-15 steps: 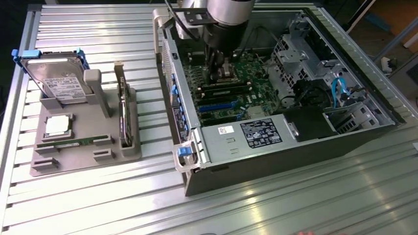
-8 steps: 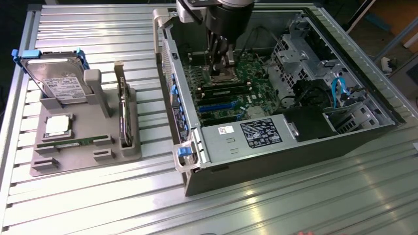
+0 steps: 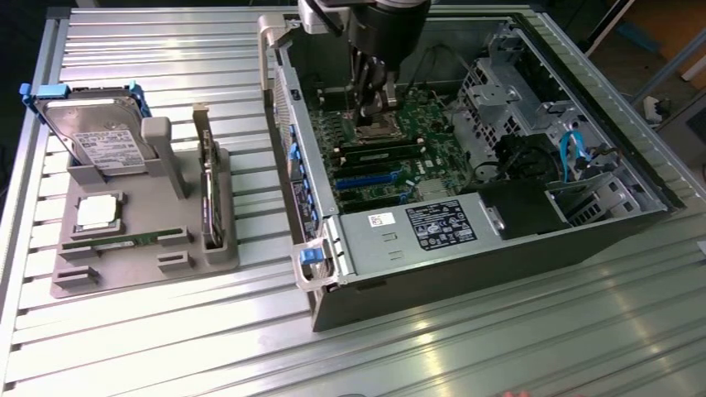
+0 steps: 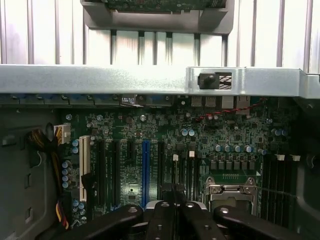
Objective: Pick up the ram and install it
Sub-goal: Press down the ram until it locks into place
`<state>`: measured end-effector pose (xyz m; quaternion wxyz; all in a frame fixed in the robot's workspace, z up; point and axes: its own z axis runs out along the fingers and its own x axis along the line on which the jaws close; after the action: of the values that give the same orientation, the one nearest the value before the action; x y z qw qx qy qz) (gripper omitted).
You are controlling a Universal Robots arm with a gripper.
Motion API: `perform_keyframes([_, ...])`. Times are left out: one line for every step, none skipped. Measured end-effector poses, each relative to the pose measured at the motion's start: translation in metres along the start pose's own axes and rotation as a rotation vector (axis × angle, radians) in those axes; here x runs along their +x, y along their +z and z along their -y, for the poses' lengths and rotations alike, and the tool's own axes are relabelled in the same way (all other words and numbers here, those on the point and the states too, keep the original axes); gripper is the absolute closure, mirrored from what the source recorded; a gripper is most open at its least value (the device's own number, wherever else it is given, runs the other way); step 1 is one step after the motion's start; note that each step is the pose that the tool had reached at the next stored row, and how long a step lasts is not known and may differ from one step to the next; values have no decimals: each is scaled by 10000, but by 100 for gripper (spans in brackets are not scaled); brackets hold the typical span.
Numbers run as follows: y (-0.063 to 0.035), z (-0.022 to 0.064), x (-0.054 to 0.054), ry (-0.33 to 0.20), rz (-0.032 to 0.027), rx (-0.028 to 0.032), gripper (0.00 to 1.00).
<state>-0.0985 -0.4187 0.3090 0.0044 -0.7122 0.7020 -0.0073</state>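
a robot arm's gripper (image 3: pixel 379 103) hangs clenched, holding nothing, inside an open computer case (image 3: pixel 464 248), low over the green motherboard (image 3: pixel 386 157) beside its silver processor socket (image 4: pixel 231 189). the ram (image 3: pixel 116 241) stands on edge in a gray tray (image 3: pixel 144 273) on the table (image 3: pixel 441 347), well apart, at the exterior view's left, near a hard drive (image 3: pixel 94 136).

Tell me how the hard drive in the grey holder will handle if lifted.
The hard drive looks metal-cased, so probably stiff and heavy for its size. It leans on edge in the grey holder, so a sideways push may tip it.
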Motion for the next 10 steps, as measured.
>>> perform_keyframes([0, 7, 0, 0, 0, 0, 89])
perform_keyframes([0, 17, 0, 0, 0, 0, 89])
perform_keyframes([1, 28, 0, 0, 0, 1, 89])
perform_keyframes([2, 42, 0, 0, 2, 2, 89])
perform_keyframes([2, 56, 1, -1, 1, 1, 89])
perform_keyframes([2, 73, 1, -1, 1, 1, 89])
perform_keyframes([2, 92, 1, -1, 1, 1, 89])
perform_keyframes([2, 107, 2, -1, 1, 1, 89])
perform_keyframes([3, 124, 2, -1, 1, 1, 89])
perform_keyframes([3, 141, 2, -1, 1, 1, 89])
